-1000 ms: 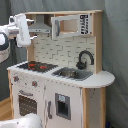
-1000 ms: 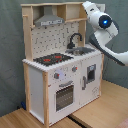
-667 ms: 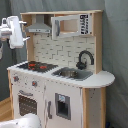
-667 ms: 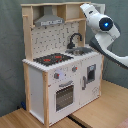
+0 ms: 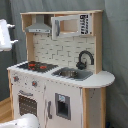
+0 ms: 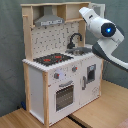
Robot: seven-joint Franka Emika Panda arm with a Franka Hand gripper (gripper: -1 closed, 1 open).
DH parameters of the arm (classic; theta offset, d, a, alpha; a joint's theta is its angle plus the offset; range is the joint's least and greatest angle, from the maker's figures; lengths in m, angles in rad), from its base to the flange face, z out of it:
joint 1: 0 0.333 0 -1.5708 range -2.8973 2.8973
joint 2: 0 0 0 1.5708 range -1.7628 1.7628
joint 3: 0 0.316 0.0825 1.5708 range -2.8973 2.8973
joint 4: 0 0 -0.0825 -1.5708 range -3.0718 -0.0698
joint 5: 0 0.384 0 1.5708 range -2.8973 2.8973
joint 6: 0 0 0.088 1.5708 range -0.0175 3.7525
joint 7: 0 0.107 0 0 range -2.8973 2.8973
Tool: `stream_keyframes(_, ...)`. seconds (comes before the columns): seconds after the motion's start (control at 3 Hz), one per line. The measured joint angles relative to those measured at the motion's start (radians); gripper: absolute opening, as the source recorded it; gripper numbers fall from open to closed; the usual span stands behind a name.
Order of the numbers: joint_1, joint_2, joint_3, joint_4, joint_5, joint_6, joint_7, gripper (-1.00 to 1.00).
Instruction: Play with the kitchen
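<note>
White arm (image 6: 102, 30) of mine has swung level beside the kitchen (image 6: 60, 75), which stands on the wood floor untouched; my jaws' state I cannot tell, play not yet begun

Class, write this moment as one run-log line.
arm: raised beside kitchen, no contact | hob: bare | oven door: closed

Above the hob (image 5: 36, 65) and sink (image 5: 72, 73) of the kitchen (image 6: 60, 70), room lies open; the faucet (image 5: 84, 59) at three o'clock and the hood (image 5: 40, 26) at twelve hem it.
</note>
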Motion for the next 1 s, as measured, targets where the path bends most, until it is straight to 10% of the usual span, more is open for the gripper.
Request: stream_keyframes(1.0,0.143,-0.003,0.185,0.086,-0.138,-0.155,0.094,1.00)
